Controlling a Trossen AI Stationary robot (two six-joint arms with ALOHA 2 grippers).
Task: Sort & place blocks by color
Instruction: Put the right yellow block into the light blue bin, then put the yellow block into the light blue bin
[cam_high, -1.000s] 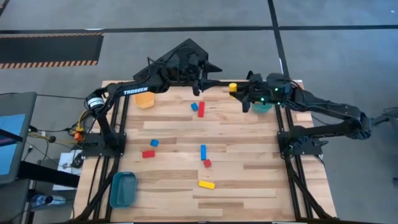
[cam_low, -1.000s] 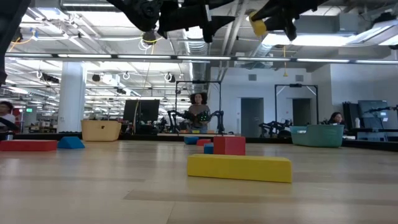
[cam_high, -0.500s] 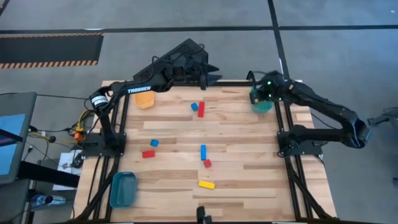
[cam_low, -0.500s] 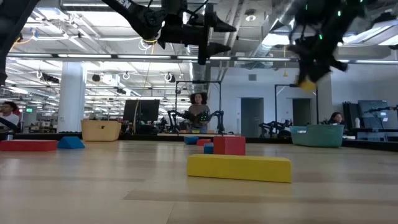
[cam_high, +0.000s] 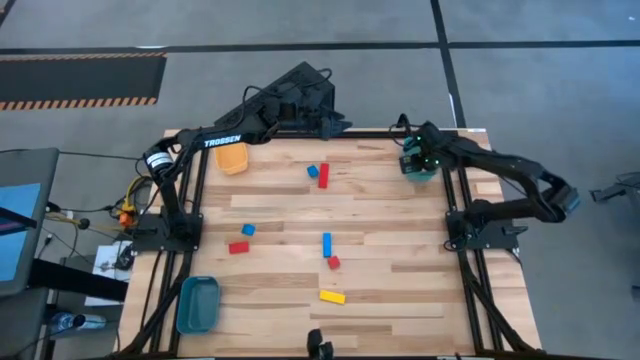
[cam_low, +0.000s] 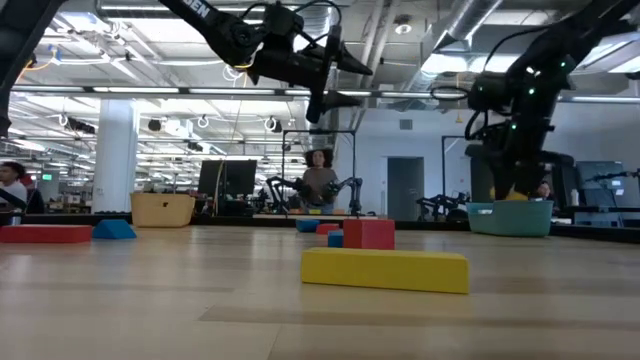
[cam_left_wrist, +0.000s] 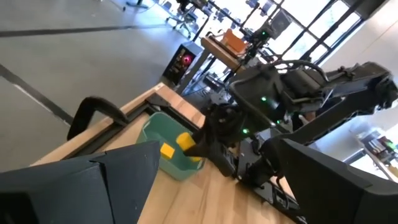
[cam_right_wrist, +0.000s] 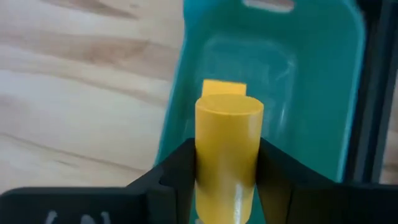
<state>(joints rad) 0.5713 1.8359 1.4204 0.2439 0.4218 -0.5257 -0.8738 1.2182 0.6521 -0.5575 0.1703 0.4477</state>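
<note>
My right gripper (cam_high: 414, 160) hangs over the green bin (cam_high: 424, 171) at the table's far right corner, shut on a yellow cylinder block (cam_right_wrist: 229, 149). A flat yellow block (cam_right_wrist: 224, 88) lies on the floor of that bin (cam_right_wrist: 323, 74). My left gripper (cam_high: 335, 122) is open and raised above the far edge, touching nothing; in the low view it is the gripper (cam_low: 335, 80) high up. On the table lie blue (cam_high: 312, 171) and red (cam_high: 323, 176) blocks, a blue bar (cam_high: 326, 243) and a yellow bar (cam_high: 332, 296). My right gripper pinches the yellow cylinder's round side (cam_right_wrist: 205, 163) between its two fingers (cam_right_wrist: 177, 171), which lie across its length. The fingers come from above, pointing down into the green bin. The cylinder is lifted clear, and its flat free end (cam_right_wrist: 229, 112) faces sideways.
An orange bin (cam_high: 232, 158) sits at the far left and a blue bin (cam_high: 197, 303) at the near left corner. More small blocks, blue (cam_high: 248, 229) and red (cam_high: 238, 247) and red (cam_high: 333, 262), lie mid-table. People and desks show in the room beyond.
My right gripper carried the yellow cylinder from above the far edge toward the table's right, tipped downward and came down over the green bin. My left gripper drew back slightly toward the far edge. The blocks on the table stayed put.
</note>
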